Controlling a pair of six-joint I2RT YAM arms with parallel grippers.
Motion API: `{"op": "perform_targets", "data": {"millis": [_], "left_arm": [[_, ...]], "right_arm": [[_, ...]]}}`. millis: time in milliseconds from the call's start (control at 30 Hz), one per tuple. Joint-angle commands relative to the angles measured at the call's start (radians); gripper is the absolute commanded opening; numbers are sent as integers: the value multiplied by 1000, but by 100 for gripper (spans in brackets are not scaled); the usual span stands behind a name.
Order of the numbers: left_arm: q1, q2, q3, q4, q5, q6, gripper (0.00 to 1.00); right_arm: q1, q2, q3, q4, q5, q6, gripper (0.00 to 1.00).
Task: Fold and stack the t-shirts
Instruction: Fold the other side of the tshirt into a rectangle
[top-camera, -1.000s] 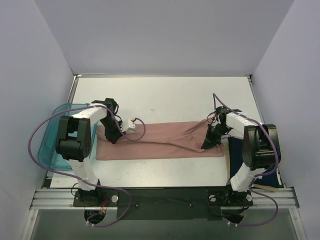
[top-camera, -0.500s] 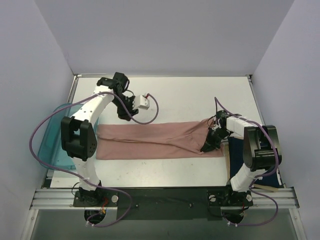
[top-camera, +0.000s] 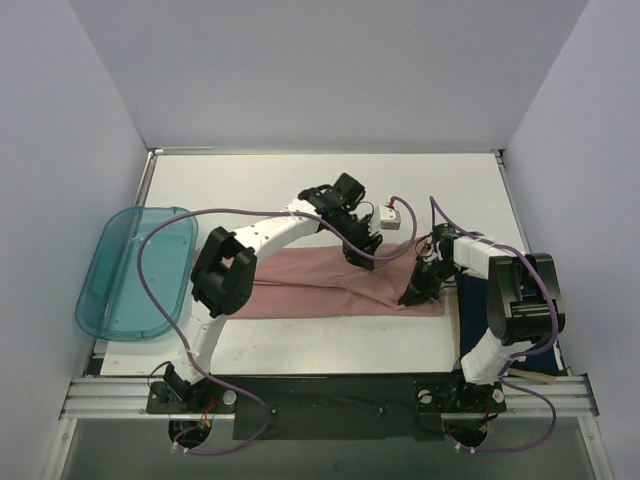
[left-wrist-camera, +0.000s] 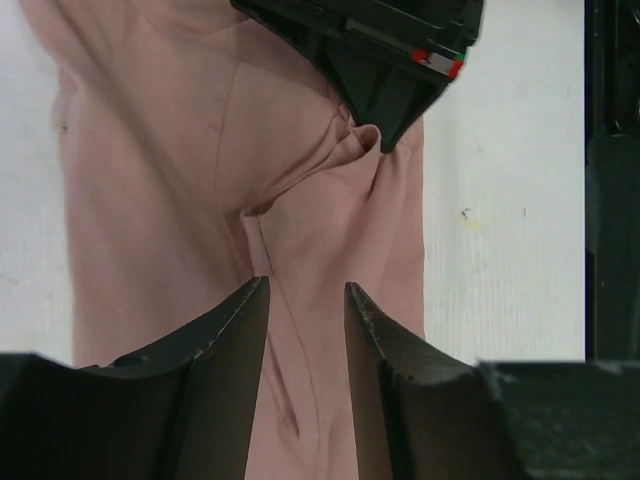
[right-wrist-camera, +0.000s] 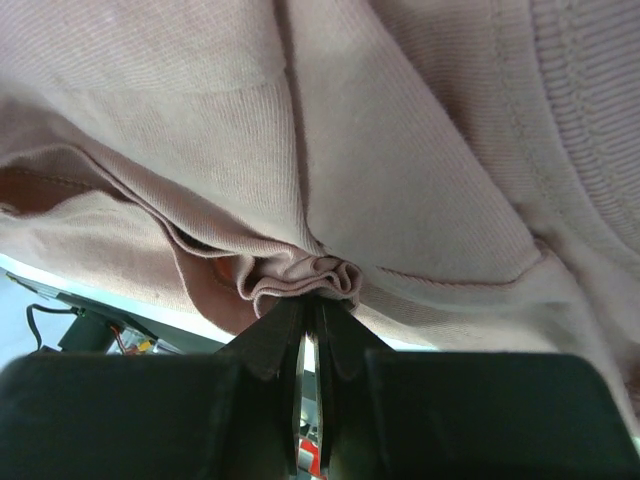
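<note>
Pink t-shirt: dusty pink, creased, lying as a long folded strip on the table, centre-right. Right gripper pinches its bunched right end. Left gripper hovers above, fingers parted, empty.

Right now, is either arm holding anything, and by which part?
The right jaws pinch the pink shirt by a bunched fold near its right end. The left jaws are open, empty.

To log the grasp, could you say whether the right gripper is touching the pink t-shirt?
Touching: the right wrist view shows the right gripper pinching a bunched fold of the pink t-shirt.
</note>
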Motion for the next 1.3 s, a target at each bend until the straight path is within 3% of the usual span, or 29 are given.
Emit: {"op": "perform_targets", "data": {"millis": [0, 167, 233, 700, 900, 1000, 1267], "left_arm": [[-16, 65, 19, 159, 43, -113, 46], [-28, 138, 83, 149, -1, -137, 46], [-40, 151, 93, 115, -6, -83, 46], [-75, 194, 71, 113, -4, -39, 40], [-77, 211, 90, 99, -58, -24, 22], [-75, 209, 105, 96, -96, -39, 0], [-7, 143, 151, 102, 35, -257, 0]], "right_arm": [[10, -9, -59, 12, 39, -7, 0], [9, -32, -82, 21, 36, -7, 0], [9, -33, -83, 23, 36, -5, 0], [-5, -107, -77, -29, 56, -13, 0], [-17, -119, -53, -56, 60, -31, 0], [-23, -121, -37, -69, 56, -42, 0], [-27, -165, 18, -88, 22, -131, 0]]}}
